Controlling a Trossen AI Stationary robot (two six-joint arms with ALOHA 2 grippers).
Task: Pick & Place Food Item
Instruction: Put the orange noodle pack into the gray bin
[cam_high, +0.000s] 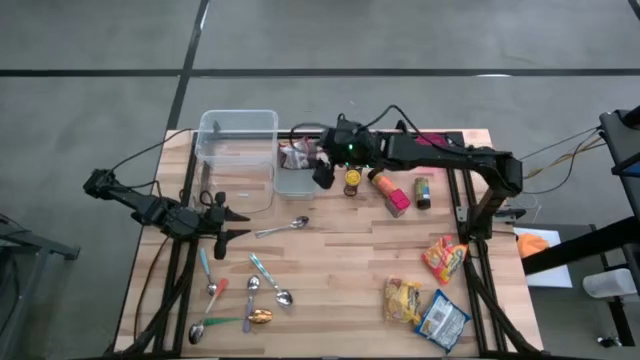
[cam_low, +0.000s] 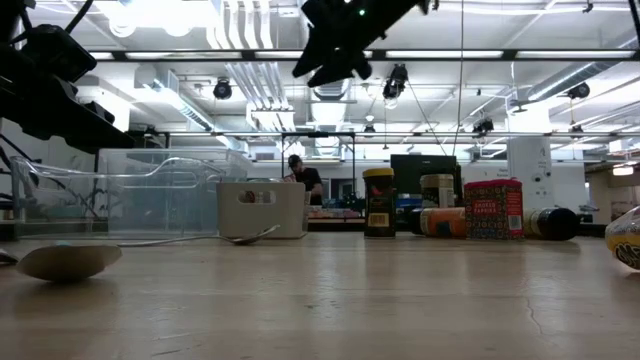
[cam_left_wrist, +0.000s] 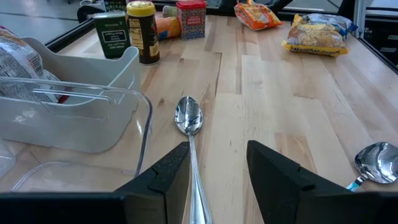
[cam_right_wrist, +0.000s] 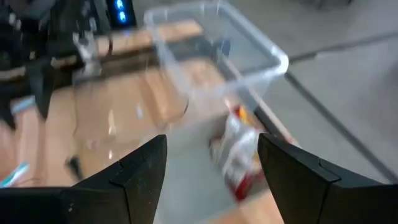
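On the table (cam_high: 330, 260), we take the small white bin (cam_high: 294, 180) as our landmark. Beside it sits a clear tub (cam_high: 237, 150). Our right gripper (cam_high: 323, 174) hangs above the bin, fingers apart and empty. Our left gripper (cam_high: 232, 222) waits beyond the tub, fingers apart, a spoon (cam_left_wrist: 188, 118) ahead. A food packet (cam_right_wrist: 239, 155) lies inside the bin.

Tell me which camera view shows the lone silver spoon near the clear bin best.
The left wrist view: the silver spoon lies face-up just ahead of the left gripper, whose fingers stand open. The high view shows the whole spoon, but small. The low view sees it edge-on beside the white bin. In the right wrist view I cannot find it.
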